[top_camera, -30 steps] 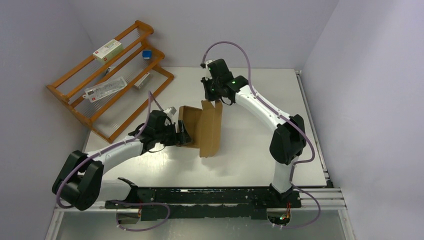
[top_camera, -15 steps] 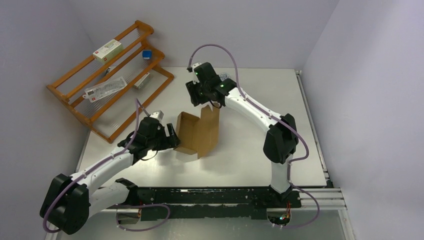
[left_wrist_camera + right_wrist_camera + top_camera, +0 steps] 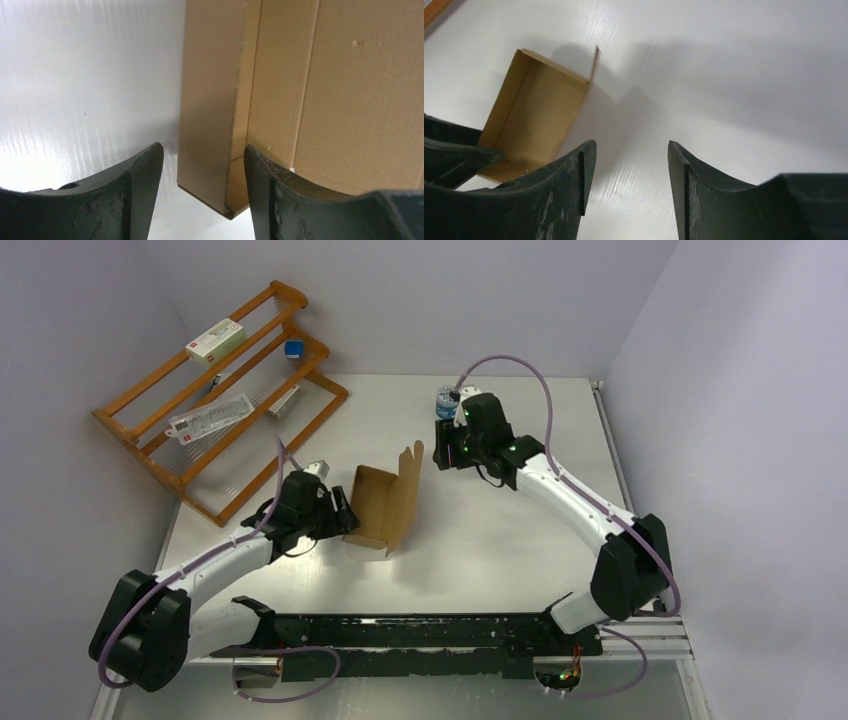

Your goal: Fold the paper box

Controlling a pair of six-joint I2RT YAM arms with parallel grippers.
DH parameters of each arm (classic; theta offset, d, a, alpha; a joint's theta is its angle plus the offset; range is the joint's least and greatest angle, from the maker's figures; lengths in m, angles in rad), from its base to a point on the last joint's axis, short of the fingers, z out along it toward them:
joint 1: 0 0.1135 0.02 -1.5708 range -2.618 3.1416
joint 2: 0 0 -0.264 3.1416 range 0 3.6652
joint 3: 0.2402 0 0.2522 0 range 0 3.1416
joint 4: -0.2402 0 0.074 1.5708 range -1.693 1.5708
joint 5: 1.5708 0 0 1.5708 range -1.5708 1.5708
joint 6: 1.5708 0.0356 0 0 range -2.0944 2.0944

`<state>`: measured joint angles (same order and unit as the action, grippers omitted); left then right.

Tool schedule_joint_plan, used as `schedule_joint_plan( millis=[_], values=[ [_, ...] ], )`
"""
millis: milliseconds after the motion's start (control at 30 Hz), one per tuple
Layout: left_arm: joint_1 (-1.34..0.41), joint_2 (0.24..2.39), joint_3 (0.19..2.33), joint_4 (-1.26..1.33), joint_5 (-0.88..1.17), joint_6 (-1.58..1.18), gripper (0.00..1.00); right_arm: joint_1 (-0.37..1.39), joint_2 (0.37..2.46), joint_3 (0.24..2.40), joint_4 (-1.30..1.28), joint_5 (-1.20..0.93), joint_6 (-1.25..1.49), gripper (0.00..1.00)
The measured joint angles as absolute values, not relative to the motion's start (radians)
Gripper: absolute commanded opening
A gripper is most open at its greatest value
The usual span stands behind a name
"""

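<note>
Paper box (image 3: pixel 380 508) has a corner of its left side wall between the fingers of the left gripper (image 3: pixel 202 155). The jaws stand apart around this wall, and a strip of table shows beside the left finger, so I judge that it straddles the wall without squeezing it. The right gripper (image 3: pixel 631 145) hangs above the far half of the table (image 3: pixel 520 550), well apart from the box, with its fingers wide and nothing between them.

The box lies a little left of the middle of the table. It is a shallow open tray, and the lid panel stands upright along its right side, with a small tab at the top.

It looks light and rather stiff, so it should bend only at the creases. On this smooth table it will probably slide when pushed, and a hard pinch could crush the thin walls. A good hold would be the side wall to keep the box in place, and the free upper edge of the lid near the tab to bring it down.

I see no writing on the box. By the far left corner a wooden rack (image 3: pixel 150 410) holds a white carton (image 3: pixel 215 340) with a red mark, but its print is too small to read.
</note>
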<state>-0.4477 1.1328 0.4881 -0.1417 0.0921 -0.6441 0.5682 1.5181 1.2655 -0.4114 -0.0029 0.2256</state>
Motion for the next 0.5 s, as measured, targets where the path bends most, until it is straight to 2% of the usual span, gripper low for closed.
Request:
schedule_joint_plan(
  millis=[233,500],
  values=[
    [-0.44,1.176,0.469,-0.077,0.153,-0.662,0.52,0.558,1.396,1.103,-0.294,-0.093,0.311,0.66],
    [-0.442,1.21,0.41,0.059,0.259,-0.73,0.6,0.558,1.339,1.045,-0.16,-0.173,0.357,0.68]
  ],
)
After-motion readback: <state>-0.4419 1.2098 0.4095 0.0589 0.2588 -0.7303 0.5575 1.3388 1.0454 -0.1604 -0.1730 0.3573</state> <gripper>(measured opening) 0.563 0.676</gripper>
